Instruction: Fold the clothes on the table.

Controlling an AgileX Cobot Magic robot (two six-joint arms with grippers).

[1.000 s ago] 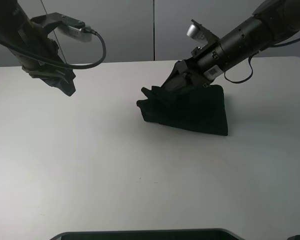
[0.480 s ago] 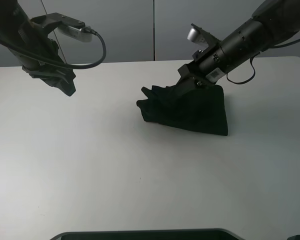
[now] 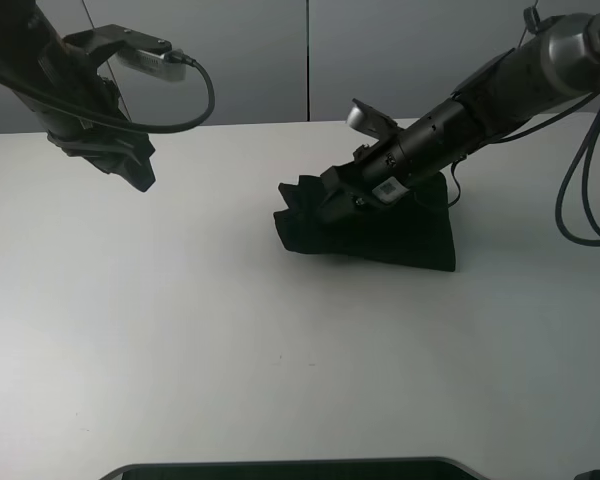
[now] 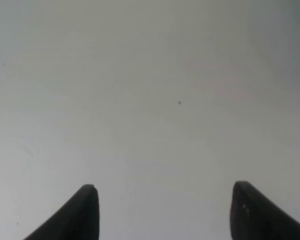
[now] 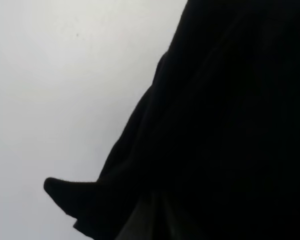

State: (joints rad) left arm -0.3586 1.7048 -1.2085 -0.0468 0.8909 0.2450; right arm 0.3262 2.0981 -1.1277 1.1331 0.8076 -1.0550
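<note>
Closest to the camera, a dark curved edge (image 3: pixel 280 468) crosses the very bottom of the high view. Beyond it the white counter (image 3: pixel 230 340) lies bare across its whole near half.

Farther back and right of the middle lies the black garment (image 3: pixel 410 238), a folded, roughly wedge-shaped bundle flat on the counter. Its straight edge faces the near side and its left end is bunched into small ridges. The right gripper (image 3: pixel 332 196) comes down at a slant from the far right and rests on the far-left part of the garment, beside that bunched end. It is black against black cloth, but it is closed. In the right wrist view dark fabric fills most of the picture, with one pointed corner of cloth sticking out over the pale counter.

Well apart from the garment, over the far-left part of the counter, the left gripper (image 3: pixel 132 168) hangs in the air holding nothing. The left wrist view shows its two dark fingertips (image 4: pixel 86 212) spread wide, with only plain counter between them.

A black cable (image 3: pixel 202 100) loops from the left arm, and more cables (image 3: pixel 580 190) hang by the right arm. Behind everything stands a grey panelled wall (image 3: pixel 240 60).
</note>
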